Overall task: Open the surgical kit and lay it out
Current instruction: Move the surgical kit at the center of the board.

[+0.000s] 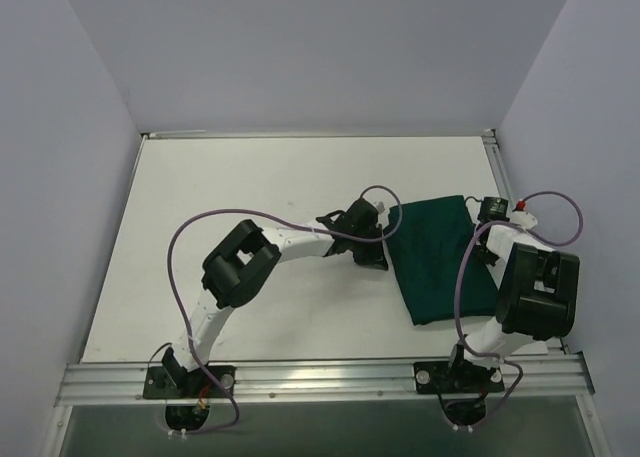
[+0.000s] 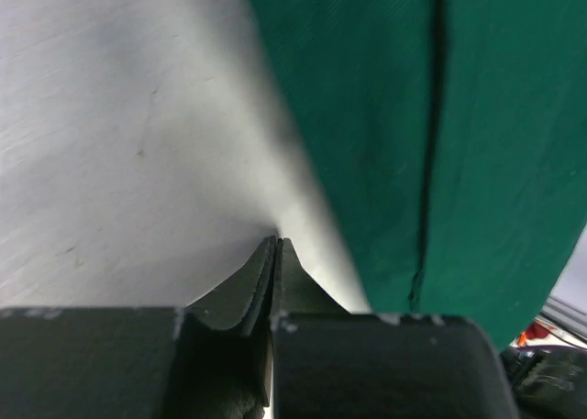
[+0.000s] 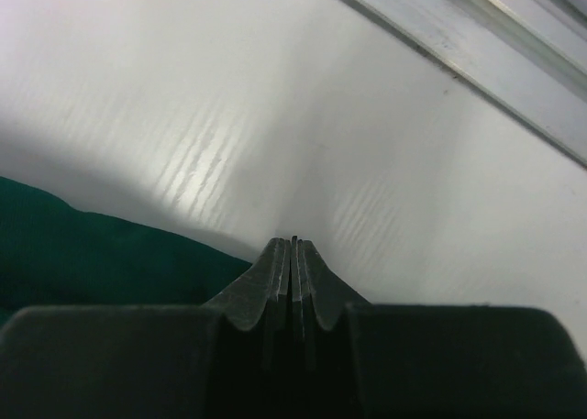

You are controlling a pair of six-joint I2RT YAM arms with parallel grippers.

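The surgical kit shows only as a folded dark green cloth drape (image 1: 440, 259) lying on the white table at the right. The steel tray and the instruments are hidden. My left gripper (image 1: 378, 243) is shut and empty, low over the table just off the drape's left edge. In the left wrist view its tips (image 2: 277, 242) stand left of the drape (image 2: 413, 116), apart from it. My right gripper (image 1: 490, 213) is shut and empty at about the middle of the drape's right edge. In the right wrist view its tips (image 3: 293, 242) are over bare table, with the drape (image 3: 83, 249) at lower left.
An aluminium rail (image 1: 497, 172) runs along the table's right edge, close to my right gripper, and it also shows in the right wrist view (image 3: 477, 43). A front rail (image 1: 320, 377) carries both arm bases. Lilac walls close in the left, back and right sides.
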